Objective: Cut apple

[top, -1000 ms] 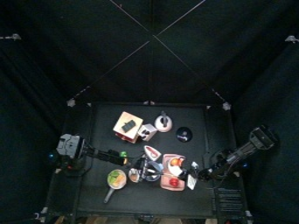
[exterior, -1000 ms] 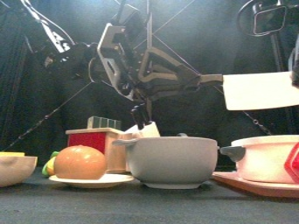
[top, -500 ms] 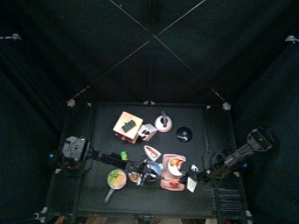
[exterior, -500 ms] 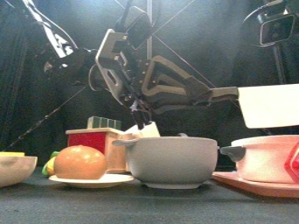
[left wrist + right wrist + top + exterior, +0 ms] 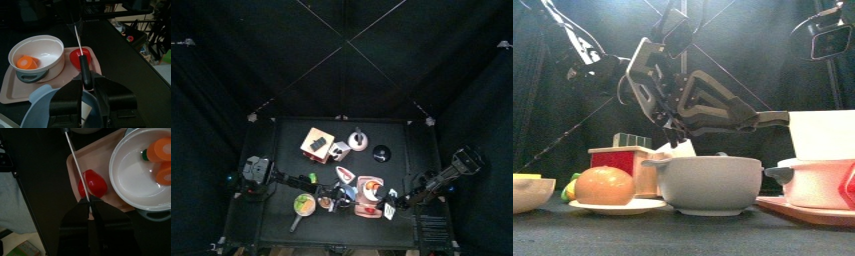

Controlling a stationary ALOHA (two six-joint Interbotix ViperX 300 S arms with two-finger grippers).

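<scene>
Right wrist view: right gripper (image 5: 89, 208) is clamping the thin white-bladed knife (image 5: 72, 163) above the small round red apple (image 5: 92, 182); striking off-centre, the blade is risking rolling it off the pinkish cutting board (image 5: 93, 153); left gripper (image 5: 85, 92), I cannot tell.

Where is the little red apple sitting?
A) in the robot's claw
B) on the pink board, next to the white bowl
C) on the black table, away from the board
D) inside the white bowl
B: in the left wrist view the apple lies on the pink cutting board, right beside the white bowl that holds orange pieces.
</scene>
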